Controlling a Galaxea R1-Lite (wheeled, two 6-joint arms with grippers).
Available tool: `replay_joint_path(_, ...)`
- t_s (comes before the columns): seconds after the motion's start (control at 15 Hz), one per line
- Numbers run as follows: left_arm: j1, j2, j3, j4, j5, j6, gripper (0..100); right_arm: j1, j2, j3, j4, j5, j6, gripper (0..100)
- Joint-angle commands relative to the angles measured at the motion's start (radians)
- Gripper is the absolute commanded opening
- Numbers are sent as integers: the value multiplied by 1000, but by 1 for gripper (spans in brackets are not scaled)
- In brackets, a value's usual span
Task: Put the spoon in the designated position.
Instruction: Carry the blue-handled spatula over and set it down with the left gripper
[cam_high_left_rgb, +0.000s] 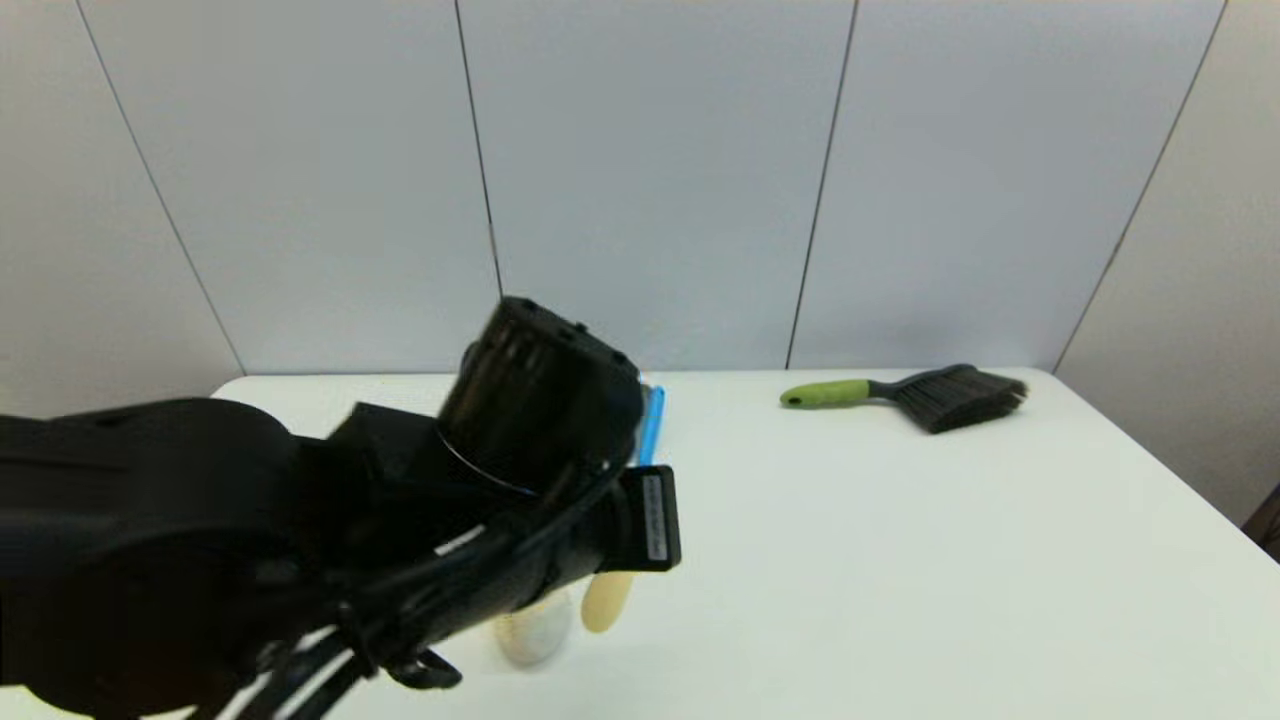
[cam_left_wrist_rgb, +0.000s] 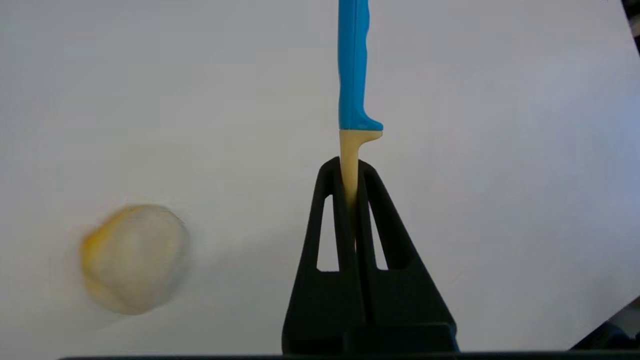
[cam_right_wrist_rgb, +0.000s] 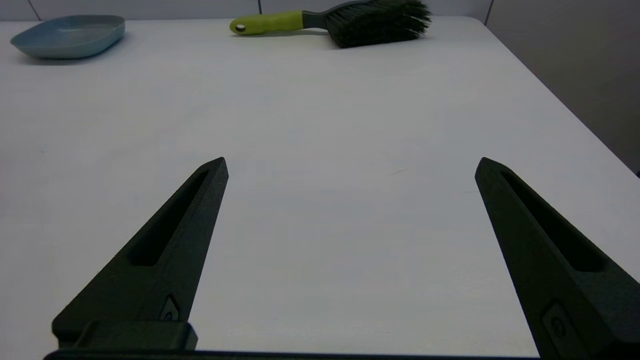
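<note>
My left gripper (cam_left_wrist_rgb: 350, 167) is shut on the spoon (cam_left_wrist_rgb: 353, 75), pinching its yellow neck just below the blue handle. The handle points straight away from the fingers. In the head view my left arm (cam_high_left_rgb: 300, 520) covers the gripper. Only the spoon's blue handle (cam_high_left_rgb: 652, 425) and its yellow bowl (cam_high_left_rgb: 607, 600) stick out past it. I cannot tell whether the spoon touches the white tabletop (cam_high_left_rgb: 900, 560). The designated position has no mark that I can see. My right gripper (cam_right_wrist_rgb: 352, 162) hovers low over bare table, open and holding nothing.
A green-handled brush (cam_high_left_rgb: 900, 392) with black bristles lies at the table's far right, also in the right wrist view (cam_right_wrist_rgb: 350, 20). A light blue plate (cam_right_wrist_rgb: 70, 35) sits at the back, near the middle. A pale round object (cam_left_wrist_rgb: 135, 257) rests beside the left gripper.
</note>
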Motion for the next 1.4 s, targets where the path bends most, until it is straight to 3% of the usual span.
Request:
replay_joint_path(0.07,-70,108,30,-3,132,-104,0,0,2,0,0,0,-1,100)
replay_joint_path(1.33,-144,298,-4,-4,187,-112,0,0,2,0,0,0,0,100)
replay_joint_path(1.4,-144,303,-7,-4,187,-107,100,0,2,0,0,0,-1,100)
